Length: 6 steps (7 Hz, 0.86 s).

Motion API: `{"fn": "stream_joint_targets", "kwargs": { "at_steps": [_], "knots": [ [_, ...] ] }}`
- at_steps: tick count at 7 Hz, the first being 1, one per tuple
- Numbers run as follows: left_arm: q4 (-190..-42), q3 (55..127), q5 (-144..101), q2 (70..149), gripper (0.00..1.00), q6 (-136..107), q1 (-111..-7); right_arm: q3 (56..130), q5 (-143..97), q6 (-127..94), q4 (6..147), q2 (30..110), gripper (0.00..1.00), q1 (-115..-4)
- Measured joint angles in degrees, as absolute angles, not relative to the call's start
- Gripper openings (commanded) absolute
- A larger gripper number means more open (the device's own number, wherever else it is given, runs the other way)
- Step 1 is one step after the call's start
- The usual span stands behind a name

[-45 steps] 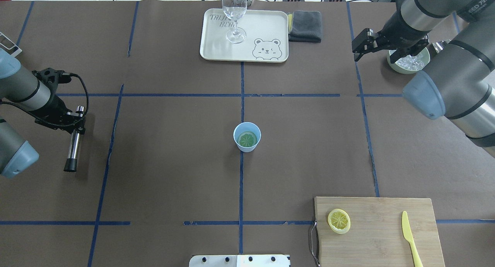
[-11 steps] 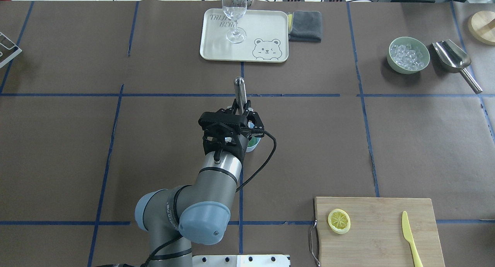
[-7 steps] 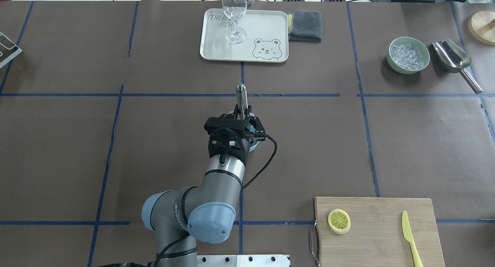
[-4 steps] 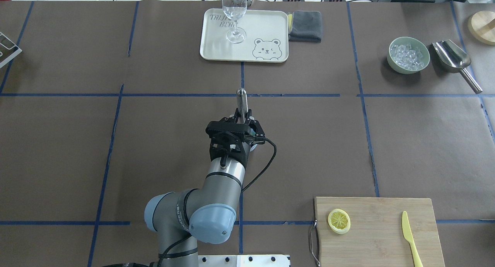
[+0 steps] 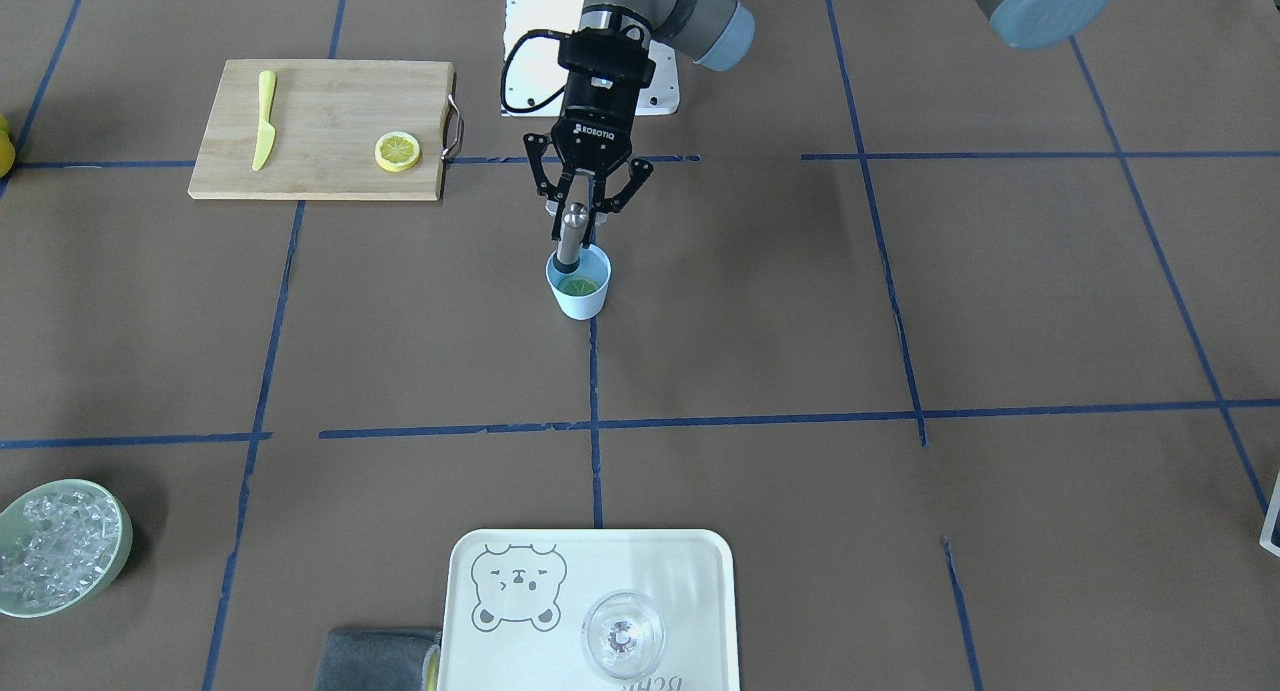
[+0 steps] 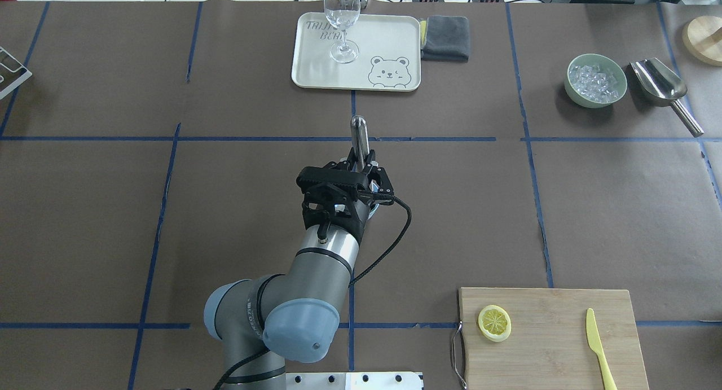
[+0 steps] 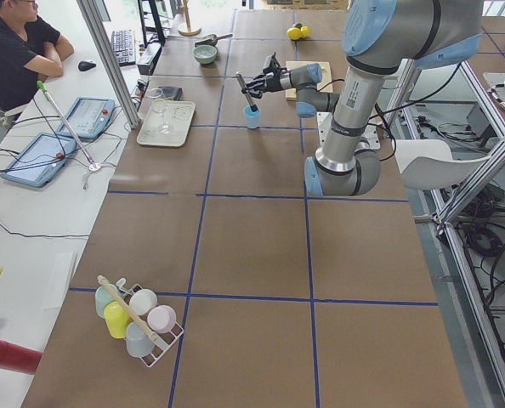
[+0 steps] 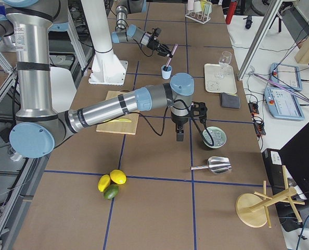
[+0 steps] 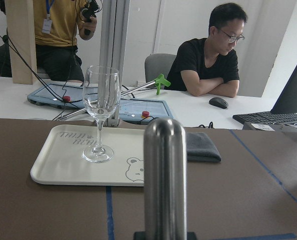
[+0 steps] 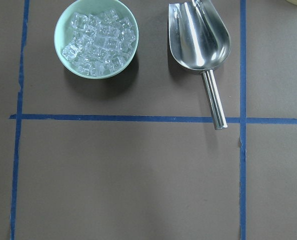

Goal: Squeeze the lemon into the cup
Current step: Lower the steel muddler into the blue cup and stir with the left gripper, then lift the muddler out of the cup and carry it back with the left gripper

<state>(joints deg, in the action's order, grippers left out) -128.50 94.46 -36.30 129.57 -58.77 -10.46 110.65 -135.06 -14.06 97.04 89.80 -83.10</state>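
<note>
Front view: left gripper (image 5: pixel 585 209) clenched on a metal muddler (image 5: pixel 571 233), upper centre; its tip sits inside the cup (image 5: pixel 581 307), where the lemon (image 5: pixel 583 287) lies.
Overhead view: the gripper hides most of the cup, mid-frame.
Right-side view: right gripper (image 8: pixel 179 134) hangs beside the ice bowl (image 8: pixel 215 137), centre; it is open.

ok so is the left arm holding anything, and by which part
A steel muddler, in the left gripper: its fingers clamp the shaft below the rounded top, black end in the cup. The right gripper holds nothing.
</note>
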Motion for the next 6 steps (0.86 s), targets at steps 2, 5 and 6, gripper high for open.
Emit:
{"fn": "stream_joint_targets", "kwargs": {
  "at_steps": [2, 5, 6],
  "knots": [
    [-132.85, 96.6, -37.2, 129.45, 0.0, -53.16, -11.9, 110.55, -135.14, -14.02, 96.9, 89.85, 1.0, -83.14],
    [-133.86, 102.08, -51.82, 124.56, 0.0, -51.33, -19.68, 108.8, -135.25, -10.1, 96.78, 91.75, 1.0, -84.1],
    [-133.59, 104.11, -58.61, 121.87, 0.0, -51.34, -22.85, 108.08, -135.41, -7.61, 96.77, 92.81, 1.0, -85.09]
  ]
}}
